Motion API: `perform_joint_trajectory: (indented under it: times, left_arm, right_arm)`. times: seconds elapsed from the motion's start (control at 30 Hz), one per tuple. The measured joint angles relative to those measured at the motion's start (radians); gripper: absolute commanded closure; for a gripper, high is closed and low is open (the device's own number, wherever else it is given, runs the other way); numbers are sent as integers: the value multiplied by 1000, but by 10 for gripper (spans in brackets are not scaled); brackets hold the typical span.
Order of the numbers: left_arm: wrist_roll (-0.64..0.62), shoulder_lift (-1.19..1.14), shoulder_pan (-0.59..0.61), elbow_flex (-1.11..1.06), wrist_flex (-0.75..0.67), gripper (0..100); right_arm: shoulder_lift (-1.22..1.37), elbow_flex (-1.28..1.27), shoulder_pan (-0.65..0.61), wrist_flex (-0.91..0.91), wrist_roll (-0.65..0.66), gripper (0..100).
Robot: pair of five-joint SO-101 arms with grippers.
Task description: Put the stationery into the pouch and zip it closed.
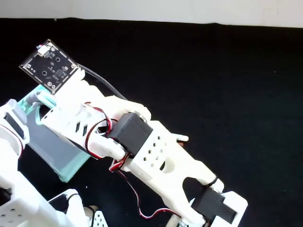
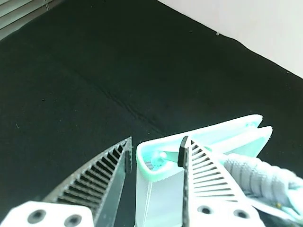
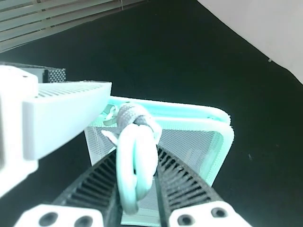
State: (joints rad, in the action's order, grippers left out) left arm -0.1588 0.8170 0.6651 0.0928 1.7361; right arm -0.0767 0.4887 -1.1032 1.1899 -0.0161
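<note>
A mint-green mesh pouch (image 1: 53, 144) lies flat at the table's left side. In the left wrist view my left gripper (image 2: 156, 142) is open at one end corner of the pouch (image 2: 158, 198). My right gripper (image 3: 137, 153) is shut on the zipper's pale pull loop (image 3: 135, 175), whose grey braided cord (image 3: 130, 116) starts at the pouch's top edge (image 3: 194, 142). The two grippers are very close: the left gripper's white finger (image 3: 61, 104) crosses the right wrist view, and the cord (image 2: 255, 177) runs beside the left gripper. In the high view the right arm (image 1: 142, 142) covers much of the pouch.
The table is covered in black cloth (image 1: 227, 85), open to the right and behind the pouch. A white wall (image 1: 189, 9) runs along the far edge. Red wires (image 1: 102, 125) loop along the right arm. The left arm's white body (image 1: 14, 189) stands at the lower left.
</note>
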Motion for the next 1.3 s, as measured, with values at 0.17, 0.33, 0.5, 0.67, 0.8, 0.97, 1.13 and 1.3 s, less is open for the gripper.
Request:
perform_joint_trajectory:
  times: [0.17, 0.33, 0.5, 0.67, 0.8, 0.97, 1.13, 1.3]
  left_arm:
    - [0, -2, 11, 0, 15, 808]
    - [6, -2, 137, 0, 15, 808]
    - [23, 0, 163, -15, 15, 808]
    - [23, -2, 140, -29, 17, 808]
    - [23, -2, 72, -32, 17, 808]
    - [23, -2, 32, -34, 17, 809]
    - [23, 3, 31, -61, 17, 809]
    - [18, 11, 58, -161, 9, 816]
  right_arm:
    - [0, 0, 0, 0, 0, 992]
    - [0, 0, 0, 0, 0, 992]
    - [0, 0, 0, 0, 0, 992]
    - [0, 0, 0, 0, 0, 992]
    - [0, 0, 0, 0, 0, 992]
    - [0, 0, 0, 0, 0, 992]
    - [0, 0, 0, 0, 0, 992]
    - [0, 0, 0, 0, 0, 992]
